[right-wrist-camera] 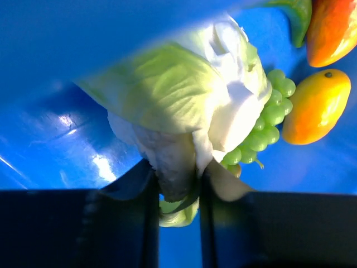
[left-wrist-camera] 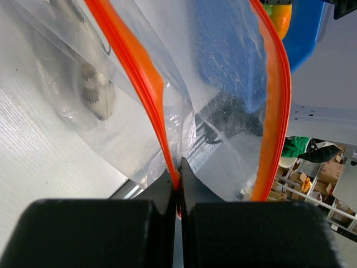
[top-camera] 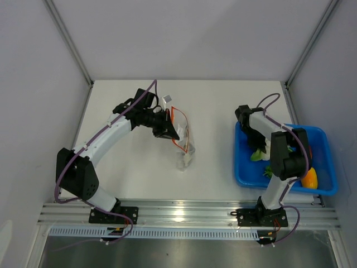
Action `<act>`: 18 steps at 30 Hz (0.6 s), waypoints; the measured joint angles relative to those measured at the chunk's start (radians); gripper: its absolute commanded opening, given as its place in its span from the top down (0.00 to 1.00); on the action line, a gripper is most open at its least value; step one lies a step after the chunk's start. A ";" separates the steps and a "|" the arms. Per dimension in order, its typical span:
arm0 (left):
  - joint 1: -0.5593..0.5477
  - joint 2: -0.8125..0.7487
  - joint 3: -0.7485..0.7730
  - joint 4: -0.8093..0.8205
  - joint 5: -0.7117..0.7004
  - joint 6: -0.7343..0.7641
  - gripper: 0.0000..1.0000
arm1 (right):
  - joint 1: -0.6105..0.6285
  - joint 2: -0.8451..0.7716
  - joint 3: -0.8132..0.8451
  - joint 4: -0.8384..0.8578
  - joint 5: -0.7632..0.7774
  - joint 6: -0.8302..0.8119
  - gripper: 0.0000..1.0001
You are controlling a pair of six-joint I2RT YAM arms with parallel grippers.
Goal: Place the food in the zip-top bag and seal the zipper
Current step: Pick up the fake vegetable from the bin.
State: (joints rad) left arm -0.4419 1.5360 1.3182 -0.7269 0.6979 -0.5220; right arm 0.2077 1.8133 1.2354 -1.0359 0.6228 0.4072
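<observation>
White table (top-camera: 212,106), zipper (left-wrist-camera: 277,123) pinched, lettuce (right-wrist-camera: 167,95) gripped

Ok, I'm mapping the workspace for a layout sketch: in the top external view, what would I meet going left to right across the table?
left hand → zip-top bag → green leafy piece → orange fruit

I note: tray (right-wrist-camera: 50,67) blue; lettuce leaf (right-wrist-camera: 167,95) pale green and white; grapes (right-wrist-camera: 270,114) green; mango (right-wrist-camera: 317,106) yellow-orange; zip-top bag (left-wrist-camera: 223,84) clear, zipper (left-wrist-camera: 278,123) orange-red.

At the right wrist view's top edge, orange fruit (right-wrist-camera: 334,28) cut off; pale lump (left-wrist-camera: 97,92) inside the bag (left-wrist-camera: 223,139) indistinct.
</observation>
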 measured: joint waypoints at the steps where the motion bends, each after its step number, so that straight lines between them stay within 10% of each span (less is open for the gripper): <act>1: 0.000 0.000 0.000 -0.001 0.000 0.000 0.99 | 0.000 -0.008 -0.006 0.004 -0.001 0.002 0.92; 18: 0.000 0.008 0.000 -0.023 0.012 0.008 0.99 | 0.029 -0.333 0.110 -0.109 -0.251 0.064 1.00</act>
State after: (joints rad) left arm -0.4416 1.5444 1.3182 -0.7498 0.7097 -0.5137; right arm 0.2371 1.4807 1.3457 -1.1450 0.3721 0.4717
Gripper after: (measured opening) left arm 0.004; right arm 0.262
